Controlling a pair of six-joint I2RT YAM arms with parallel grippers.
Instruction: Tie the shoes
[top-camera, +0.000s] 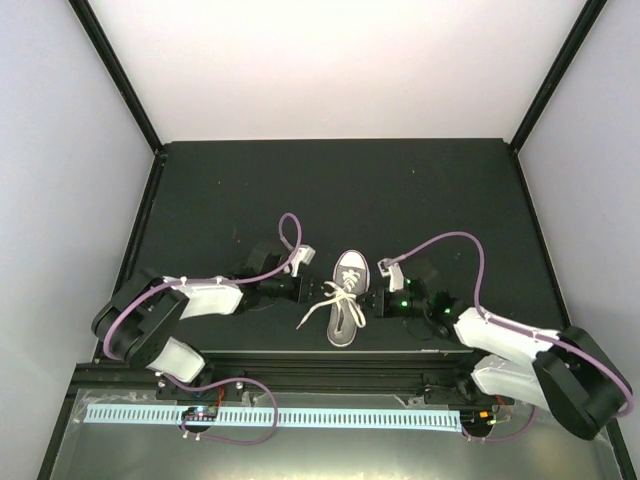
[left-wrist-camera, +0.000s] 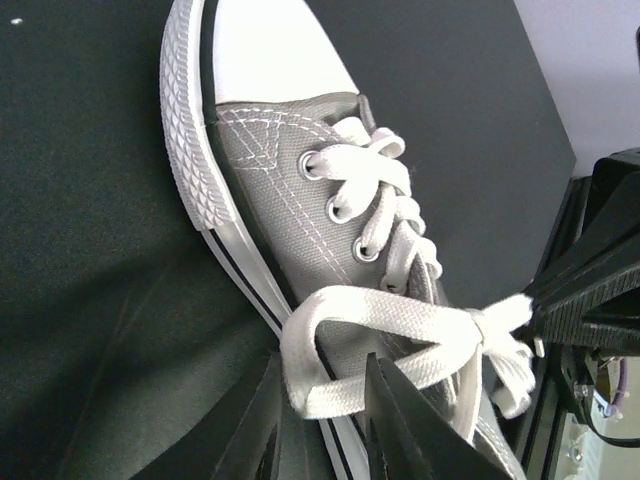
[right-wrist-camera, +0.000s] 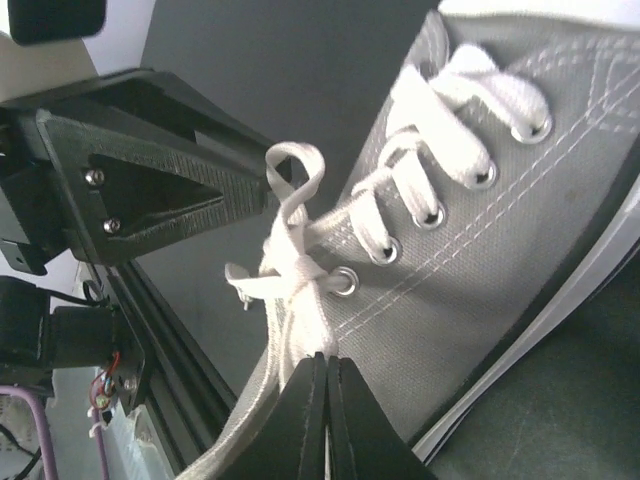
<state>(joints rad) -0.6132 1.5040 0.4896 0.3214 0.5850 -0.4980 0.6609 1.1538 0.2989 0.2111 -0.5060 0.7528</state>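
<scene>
The shoe (top-camera: 348, 285) stands on the dark surface (top-camera: 220, 200) directly between the two end effectors, toe pointing away from the arm bases. This leaves its laced top within reach from both sides. The left end effector (left-wrist-camera: 322, 378) sits low against the near side of the shoe with its fingers a little apart. A flat loop of the laces (left-wrist-camera: 400, 320) lies across the gap between them, just ahead of the tips. The gap looks too wide for a real pinch, so the loop is probably resting there loosely. The right end effector (right-wrist-camera: 325, 368) comes in from the opposite side with its fingers pressed together. A strand runs from the knot (right-wrist-camera: 290, 285), just above the tips, straight down into them, so it appears clamped on that strand. Holding so near the knot would let it pull the bow snug without dragging the shoe, and a second strand trails off below and to its left. Both arms are folded low over the surface, elbows pushed outward and forearms angled inward. Their wrists are turned so the fingers point at the shoe from left and right. The knot looks wrapped, with a large loop standing out toward the left end effector, so the bow seems already formed.
</scene>
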